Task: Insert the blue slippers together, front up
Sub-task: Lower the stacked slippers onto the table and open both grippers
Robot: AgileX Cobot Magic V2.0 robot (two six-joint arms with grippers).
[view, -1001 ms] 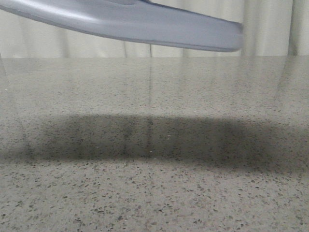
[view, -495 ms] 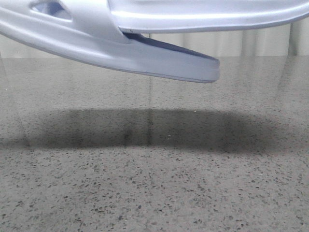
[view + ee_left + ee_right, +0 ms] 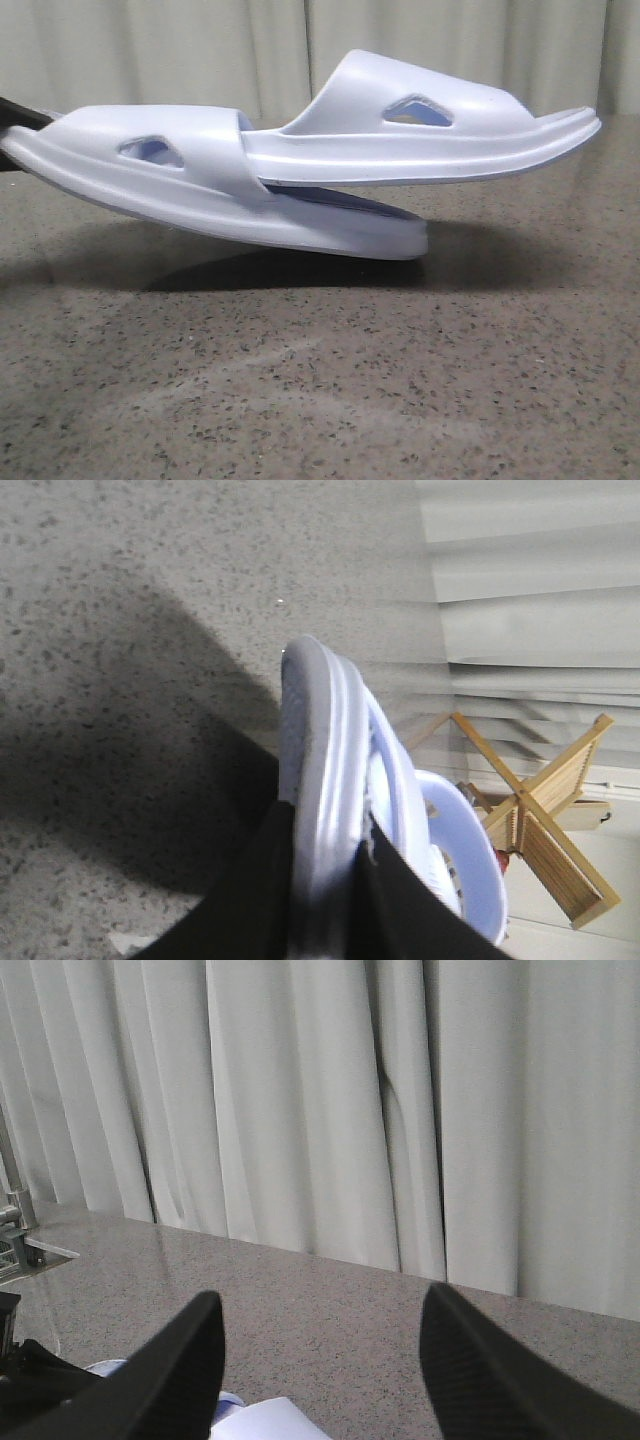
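Left gripper fingers pinching nested blue slippers at one end, right gripper fingers spread, pair low over speckled table.

One of the blue slippers sits at nine o'clock above the tabletop, its mate slotted into it toward three o'clock.

Blue slippers: pale blue-white foam slides, nested, one pushed under the other's strap. Pair tilted, low end touching the speckled surface. Side cut-outs visible.
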